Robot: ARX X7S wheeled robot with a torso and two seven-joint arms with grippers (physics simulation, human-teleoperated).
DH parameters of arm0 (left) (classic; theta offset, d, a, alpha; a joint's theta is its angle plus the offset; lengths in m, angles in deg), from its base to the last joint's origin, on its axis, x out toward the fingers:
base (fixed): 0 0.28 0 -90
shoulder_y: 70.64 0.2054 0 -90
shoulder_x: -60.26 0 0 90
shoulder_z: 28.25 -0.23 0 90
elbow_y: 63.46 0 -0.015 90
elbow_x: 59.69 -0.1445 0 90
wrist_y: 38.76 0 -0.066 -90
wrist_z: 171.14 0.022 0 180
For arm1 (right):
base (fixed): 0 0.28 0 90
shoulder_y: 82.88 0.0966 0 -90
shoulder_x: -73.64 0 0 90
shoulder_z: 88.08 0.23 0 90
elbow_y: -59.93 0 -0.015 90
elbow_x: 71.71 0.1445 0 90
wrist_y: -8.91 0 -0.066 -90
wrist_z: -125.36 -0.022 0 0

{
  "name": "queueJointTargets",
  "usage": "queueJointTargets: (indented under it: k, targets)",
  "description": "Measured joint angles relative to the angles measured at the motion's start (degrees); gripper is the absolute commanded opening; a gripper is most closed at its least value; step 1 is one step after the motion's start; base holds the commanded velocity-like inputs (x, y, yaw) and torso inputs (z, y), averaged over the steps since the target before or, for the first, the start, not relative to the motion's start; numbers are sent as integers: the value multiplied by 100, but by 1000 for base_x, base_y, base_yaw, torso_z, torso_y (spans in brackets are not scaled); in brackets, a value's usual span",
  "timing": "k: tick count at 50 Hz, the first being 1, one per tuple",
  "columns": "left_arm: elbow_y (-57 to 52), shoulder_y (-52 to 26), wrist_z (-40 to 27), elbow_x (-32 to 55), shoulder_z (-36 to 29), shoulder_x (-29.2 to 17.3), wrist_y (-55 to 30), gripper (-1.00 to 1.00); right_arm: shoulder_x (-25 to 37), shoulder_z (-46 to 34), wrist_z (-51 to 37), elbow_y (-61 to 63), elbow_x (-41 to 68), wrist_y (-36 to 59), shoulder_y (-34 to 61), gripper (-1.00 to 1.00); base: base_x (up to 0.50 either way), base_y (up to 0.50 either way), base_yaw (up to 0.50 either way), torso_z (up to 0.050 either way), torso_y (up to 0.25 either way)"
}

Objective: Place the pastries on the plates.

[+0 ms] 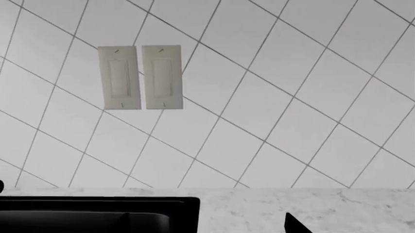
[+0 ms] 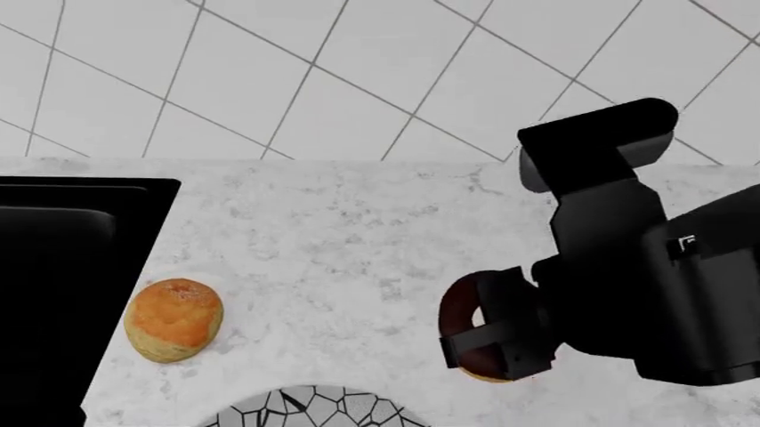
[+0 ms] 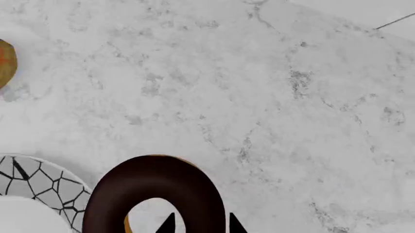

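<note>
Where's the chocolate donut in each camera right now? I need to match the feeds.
Head view: chocolate donut lower centre-right, partly behind the right gripper.
Right wrist view: donut at the bottom edge, beside the mosaic plate.
Left wrist view: not in it.
Shared landmark: mosaic plate, head and right wrist views.

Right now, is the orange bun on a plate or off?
Off: the bun lies on the bare marble counter, beside the patterned plate.

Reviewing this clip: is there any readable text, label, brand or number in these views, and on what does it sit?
None can be read.
The two wall switch plates are blank.
The white mosaic-rimmed plate carries only a crack pattern.
A small pale mark on the right arm's housing is too small to read.
The bun, the chocolate doughnut and the marble counter carry no lettering.
</note>
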Motion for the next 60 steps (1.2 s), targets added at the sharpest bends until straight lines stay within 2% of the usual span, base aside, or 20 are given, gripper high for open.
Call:
queueJointTargets:
  k: [18, 36, 46, 60]
  targets:
    - [9, -170, -61, 34, -164, -41, 79, 100, 45, -578, -965, 811, 2058, -101, 1134, -100, 0, 0, 0, 0, 0]
    - [8, -239, -96, -1, -330, -87, 178, 100, -142, -920, -1296, 2032, 3071, -663, 1328, -100, 0, 0, 0, 0, 0]
    - [35, -294, -88, -7, -393, -78, 213, 100, -377, -1001, -1323, 2436, 3177, -897, 1270, -100, 0, 0, 0, 0, 0]
    - [53, -229, -77, -125, -476, -84, 279, 100, -688, -995, -1057, 2466, 2635, -890, 739, -100, 0, 0, 0, 0, 0]
